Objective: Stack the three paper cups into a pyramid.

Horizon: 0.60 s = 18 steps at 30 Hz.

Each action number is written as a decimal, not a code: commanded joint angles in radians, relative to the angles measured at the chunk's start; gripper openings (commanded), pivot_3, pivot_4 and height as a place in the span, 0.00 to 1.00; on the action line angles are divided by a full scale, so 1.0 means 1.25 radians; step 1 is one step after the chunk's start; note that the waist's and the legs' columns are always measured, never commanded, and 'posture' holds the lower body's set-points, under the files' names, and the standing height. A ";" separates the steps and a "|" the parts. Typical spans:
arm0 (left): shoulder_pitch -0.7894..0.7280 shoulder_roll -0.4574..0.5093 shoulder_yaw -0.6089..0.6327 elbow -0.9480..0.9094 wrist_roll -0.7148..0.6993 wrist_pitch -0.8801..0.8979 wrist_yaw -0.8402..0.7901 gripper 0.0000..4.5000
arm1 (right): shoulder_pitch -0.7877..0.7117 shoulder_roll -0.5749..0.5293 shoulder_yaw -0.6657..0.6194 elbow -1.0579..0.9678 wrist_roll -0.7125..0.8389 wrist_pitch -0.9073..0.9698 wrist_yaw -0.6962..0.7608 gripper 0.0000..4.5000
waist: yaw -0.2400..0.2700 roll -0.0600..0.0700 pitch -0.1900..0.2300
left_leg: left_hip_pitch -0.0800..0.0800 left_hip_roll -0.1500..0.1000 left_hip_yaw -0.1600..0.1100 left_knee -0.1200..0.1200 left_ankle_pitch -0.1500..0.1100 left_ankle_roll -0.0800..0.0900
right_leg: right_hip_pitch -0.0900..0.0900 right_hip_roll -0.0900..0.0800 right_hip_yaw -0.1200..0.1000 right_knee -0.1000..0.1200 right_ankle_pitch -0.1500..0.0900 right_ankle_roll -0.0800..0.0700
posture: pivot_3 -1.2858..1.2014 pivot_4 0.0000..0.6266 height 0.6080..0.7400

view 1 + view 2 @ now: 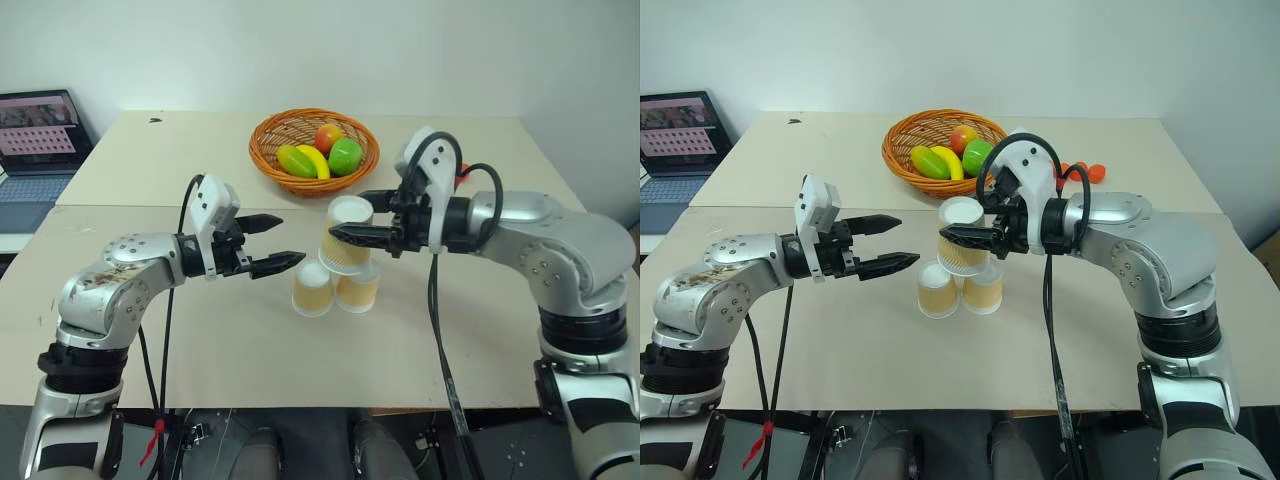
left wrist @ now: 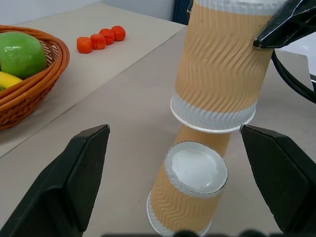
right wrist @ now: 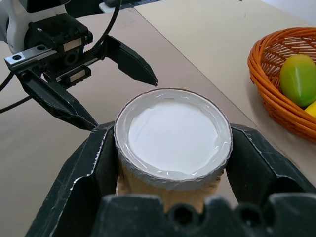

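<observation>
Third paper cup (image 1: 348, 236) upside down, tilted, held just above two base cups (image 1: 335, 289) at table (image 1: 150, 300) centre. Pinched by right gripper (image 1: 350, 236) from 3 o'clock. Left gripper (image 1: 280, 243) spread wide, at 9 o'clock, not touching. Fruit basket (image 1: 314, 150) at 12 o'clock.

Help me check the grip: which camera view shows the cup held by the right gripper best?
The right wrist view: the held cup sits upside down between both fingers. The head views show it from the side above the two base cups; the left wrist view shows its ribbed wall.
</observation>
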<state>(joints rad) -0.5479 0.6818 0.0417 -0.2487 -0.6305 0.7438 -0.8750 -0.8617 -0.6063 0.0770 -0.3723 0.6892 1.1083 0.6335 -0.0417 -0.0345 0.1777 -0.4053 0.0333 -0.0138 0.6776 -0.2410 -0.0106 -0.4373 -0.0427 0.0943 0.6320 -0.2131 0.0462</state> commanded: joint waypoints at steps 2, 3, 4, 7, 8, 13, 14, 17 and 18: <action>-0.012 -0.003 0.009 -0.029 -0.006 -0.013 -0.003 1.00 | 0.019 0.020 0.016 -0.016 -0.013 -0.017 -0.007 0.63 | 0.000 0.000 0.000 | 0.000 0.000 0.000 0.000 0.000 0.000 | 0.000 0.000 0.000 0.000 0.000 0.000 | 0.52 0.24 0.95; -0.014 -0.004 0.006 -0.028 -0.005 -0.014 -0.005 1.00 | 0.020 0.024 0.019 -0.013 -0.017 -0.020 -0.008 0.63 | -0.001 0.000 0.000 | 0.000 0.000 0.000 0.000 0.000 0.000 | 0.000 0.000 0.000 0.000 0.000 0.000 | 0.52 0.24 0.95; -0.015 -0.005 0.005 -0.027 -0.004 -0.015 -0.006 1.00 | 0.021 0.026 0.020 -0.012 -0.020 -0.023 -0.009 0.63 | -0.001 0.000 0.000 | -0.001 0.000 0.000 0.000 0.000 0.000 | -0.001 0.000 0.000 0.000 0.000 0.000 | 0.52 0.24 0.95; -0.020 -0.007 0.003 -0.022 -0.001 -0.017 -0.007 1.00 | 0.023 0.031 0.022 -0.008 -0.030 -0.028 -0.006 0.63 | -0.001 0.000 0.000 | -0.001 0.000 0.000 0.000 0.000 0.000 | -0.001 0.000 0.000 0.000 0.000 0.000 | 0.52 0.24 0.95; -0.022 -0.008 0.003 -0.021 0.000 -0.017 -0.007 1.00 | 0.025 0.031 0.023 -0.008 -0.032 -0.030 -0.005 0.63 | 0.000 0.000 0.000 | -0.001 0.000 0.000 0.000 0.000 0.000 | -0.001 0.000 0.000 0.000 0.000 0.000 | 0.52 0.24 0.95; -0.023 -0.008 0.002 -0.026 -0.003 -0.014 -0.006 1.00 | 0.030 0.036 0.022 -0.010 -0.042 -0.035 -0.002 0.63 | -0.001 0.000 0.000 | -0.001 0.000 0.000 0.000 0.000 0.000 | -0.001 0.000 0.000 0.000 0.000 0.000 | 0.52 0.24 0.95; -0.023 -0.008 0.001 -0.026 -0.001 -0.015 -0.007 1.00 | 0.031 0.038 0.022 -0.010 -0.043 -0.036 -0.002 0.63 | -0.001 0.000 0.000 | -0.001 0.000 0.000 0.000 0.000 0.000 | -0.001 0.000 0.000 0.000 0.000 0.000 | 0.52 0.24 0.95; -0.022 -0.006 -0.001 -0.025 0.001 -0.018 -0.009 1.00 | 0.031 0.041 0.022 -0.013 -0.045 -0.037 -0.002 0.63 | -0.001 0.000 0.000 | -0.001 0.000 0.000 0.000 0.000 0.000 | -0.001 0.000 0.000 0.000 0.000 0.000 | 0.52 0.24 0.95; -0.021 -0.006 -0.001 -0.024 0.001 -0.018 -0.009 1.00 | 0.031 0.041 0.022 -0.014 -0.046 -0.037 -0.002 0.63 | -0.001 0.000 0.000 | -0.001 0.000 0.000 0.000 0.000 0.000 | -0.001 0.000 0.000 0.000 0.000 0.000 | 0.52 0.24 0.95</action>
<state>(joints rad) -0.5506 0.6721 0.0294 -0.2502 -0.6285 0.7431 -0.8796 -0.8181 -0.5565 0.1195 -0.3609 0.6344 1.0922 0.6293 -0.0429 -0.0345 0.1777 -0.4060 0.0332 -0.0138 0.6776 -0.2410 -0.0106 -0.4382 -0.0427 0.0942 0.6324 -0.2128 0.0459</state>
